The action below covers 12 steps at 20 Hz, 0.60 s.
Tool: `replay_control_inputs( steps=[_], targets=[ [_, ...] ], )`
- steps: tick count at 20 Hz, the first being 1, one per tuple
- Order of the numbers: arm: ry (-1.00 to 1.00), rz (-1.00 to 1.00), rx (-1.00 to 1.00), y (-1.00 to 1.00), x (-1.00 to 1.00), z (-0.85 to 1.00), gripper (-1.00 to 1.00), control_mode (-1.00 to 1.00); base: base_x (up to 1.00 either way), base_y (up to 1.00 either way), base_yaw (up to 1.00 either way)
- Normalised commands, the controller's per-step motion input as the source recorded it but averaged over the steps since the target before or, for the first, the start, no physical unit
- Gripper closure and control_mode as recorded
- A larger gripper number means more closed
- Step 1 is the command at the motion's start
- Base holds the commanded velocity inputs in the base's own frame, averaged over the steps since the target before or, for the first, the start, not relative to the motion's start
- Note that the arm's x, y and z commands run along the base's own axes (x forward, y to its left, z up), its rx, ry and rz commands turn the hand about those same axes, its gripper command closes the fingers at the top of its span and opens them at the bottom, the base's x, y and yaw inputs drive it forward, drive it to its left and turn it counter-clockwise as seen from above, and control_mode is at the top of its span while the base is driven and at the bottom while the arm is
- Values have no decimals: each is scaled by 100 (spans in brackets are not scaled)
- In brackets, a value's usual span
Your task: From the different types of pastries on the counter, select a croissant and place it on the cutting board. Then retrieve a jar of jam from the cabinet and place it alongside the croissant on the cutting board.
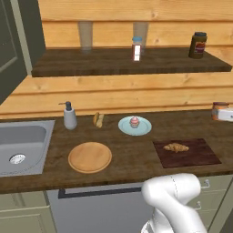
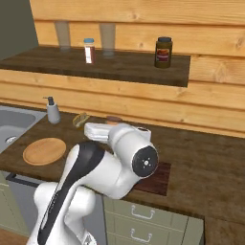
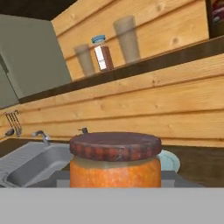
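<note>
On the dark wooden cutting board [image 1: 200,154] a golden croissant [image 1: 176,147] is seen, while an orange jam jar [image 3: 114,162] with red-brown lid is grasped by the gripper [image 1: 226,114].

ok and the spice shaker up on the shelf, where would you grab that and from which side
Probably by its straight body, just under the blue cap, coming in level from the front. The spice shaker stands upright on the shelf with a glass and the wall right behind it, so the front looks like the open side.
</note>
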Motion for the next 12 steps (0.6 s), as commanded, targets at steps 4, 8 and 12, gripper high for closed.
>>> replay_control_inputs(
  steps=[4,8,12],
  targets=[
    [-5,34,0,-30,23,-52,100,-100,0,0,0],
    [-5,33,0,-34,8,-45,100,-100,0,0,0],
    [-6,32,0,-35,0,-41,100,-100,0,0,0]
  ],
)
